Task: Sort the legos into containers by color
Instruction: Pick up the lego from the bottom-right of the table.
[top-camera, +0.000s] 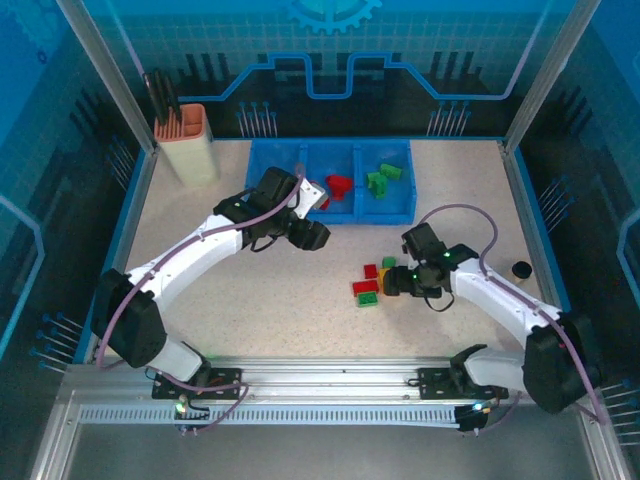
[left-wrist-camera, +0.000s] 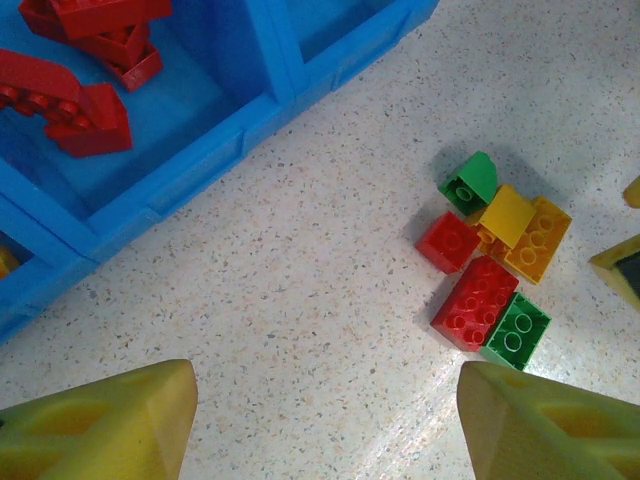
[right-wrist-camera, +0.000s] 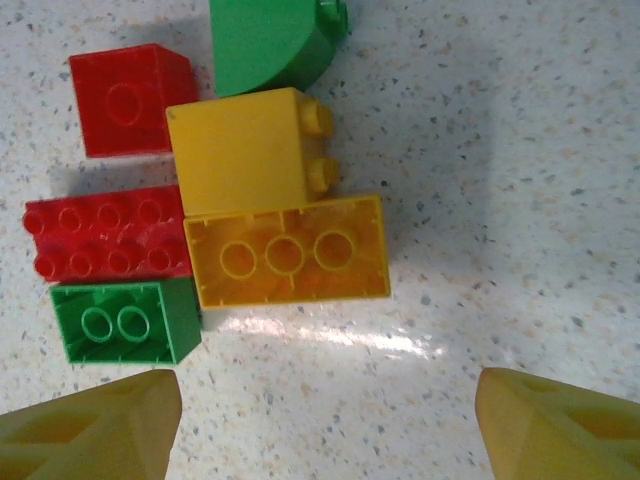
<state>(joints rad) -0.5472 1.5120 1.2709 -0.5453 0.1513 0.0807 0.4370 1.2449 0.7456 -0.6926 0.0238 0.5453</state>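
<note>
While your right tool (right-wrist-camera: 328, 390) hangs with its fingers spread wide and nothing between them, the loose legos (top-camera: 366, 288) lie on the speckled worktop (right-wrist-camera: 520, 200) just ahead of its tips. Nearest is a yellow-orange brick (right-wrist-camera: 287, 250), hollow side up and roughly centred between the fingers. Its long axis runs finger to finger, so you would close on its short ends. Packed against it are a long red studded brick (right-wrist-camera: 105, 238), a green brick (right-wrist-camera: 125, 320) and a small yellow cube (right-wrist-camera: 240, 150). Your left tool (left-wrist-camera: 328, 375), likewise open and empty, sits beside the blue tray (left-wrist-camera: 250, 120), farther from the pile, so the right arm is nearer. Everything is glossy, hard plastic; expect neighbours to shift.
</note>
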